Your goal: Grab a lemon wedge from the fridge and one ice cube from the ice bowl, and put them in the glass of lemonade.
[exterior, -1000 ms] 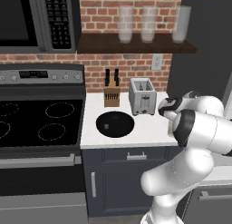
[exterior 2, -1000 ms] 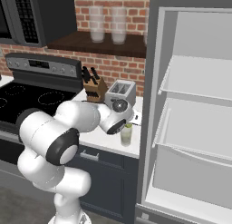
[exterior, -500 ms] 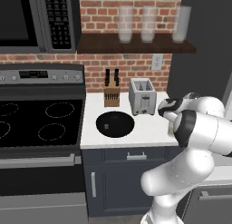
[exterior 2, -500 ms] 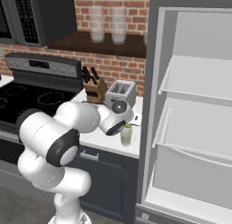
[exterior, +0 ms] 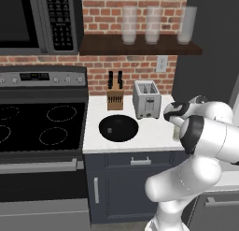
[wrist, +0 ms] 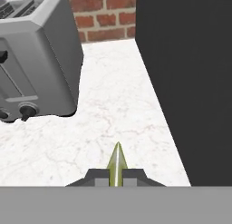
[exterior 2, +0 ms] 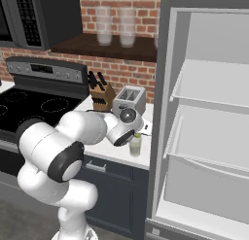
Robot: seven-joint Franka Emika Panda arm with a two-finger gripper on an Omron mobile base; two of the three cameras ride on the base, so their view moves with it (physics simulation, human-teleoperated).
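- Nothing much has moved since the earlier frames: the arm stays hunched at the toaster's [exterior: 147, 99] right, wrist still just above the glass [exterior 2: 135, 145].
- Hand view gives what the base views hide: the gripper [wrist: 117, 178] is clenched on the wedge [wrist: 116, 166], a thin yellow-green sliver standing up between the dark fingertips [wrist: 96, 177].
- Right base view gives the fridge [exterior 2: 204, 112] standing open right of the toaster, white shelves bare, and the glass of pale yellow-green drink near the counter's front edge, close to the fridge.
- Left base view gives the black bowl [exterior: 118, 128] in front of the toaster, to its left; a small dark grey cube can be made out in it.
- A white marbled counter [wrist: 113, 109] carries the toaster, a knife block [exterior: 114, 97] at its left, and the bowl.
- Behind runs a brick wall [exterior: 140, 71] with a dark shelf of frosted glasses [exterior: 152, 24]; a black stove [exterior: 42, 127] and microwave [exterior: 39, 19] lie further left.
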